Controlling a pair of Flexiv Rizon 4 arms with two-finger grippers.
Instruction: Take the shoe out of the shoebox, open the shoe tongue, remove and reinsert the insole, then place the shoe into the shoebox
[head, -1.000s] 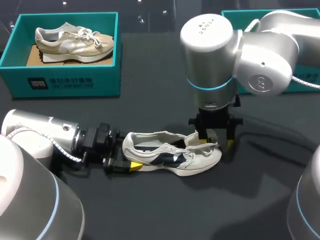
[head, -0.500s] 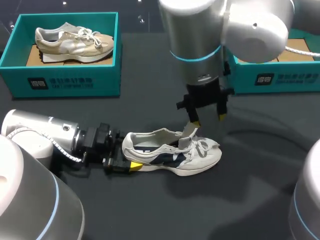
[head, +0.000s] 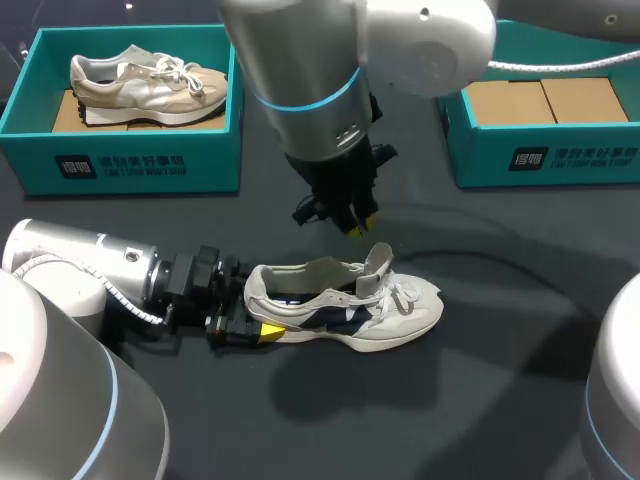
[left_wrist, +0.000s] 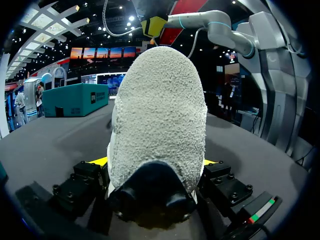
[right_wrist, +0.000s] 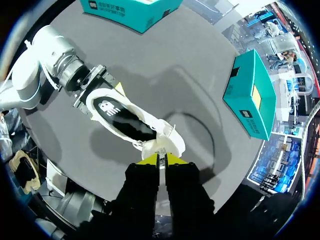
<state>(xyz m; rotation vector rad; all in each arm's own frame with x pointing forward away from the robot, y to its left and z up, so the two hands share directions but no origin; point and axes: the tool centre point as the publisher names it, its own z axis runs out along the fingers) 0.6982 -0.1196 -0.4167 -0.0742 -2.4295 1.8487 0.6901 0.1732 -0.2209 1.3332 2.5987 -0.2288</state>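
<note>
– Dark surface (head: 500, 400), entry one: what are the hands doing?

– Left hand (head: 262, 331) is lying low along the surface and clamping the heel of the shoe (head: 345, 308) from both sides. In its own wrist view the grey heel is filling the gap between the yellow tips. Judged purpose: it is pinning the shoe so that it is not sliding while the other arm is working inside. Right hand (head: 352, 228) is hanging above the shoe's opening, apart from it, fingers pressed together and carrying nothing.

– Entry two, the shoe itself?

– White with a dark side mark, it is sitting upright on its sole, out of any box and well apart from both, toe pointing away from the left hand. Tongue (head: 377, 262) is standing up, leaving the mouth open. Dark insole (right_wrist: 107, 109) is showing inside, seemingly seated flat.

– Entry three, containers?

– Left shoebox (head: 140, 165), teal, is holding a beige shoe (head: 145, 80). Right shoebox (head: 540, 155), also teal, is showing brown cardboard inside. By my judgement it is waiting as this shoe's destination.
</note>
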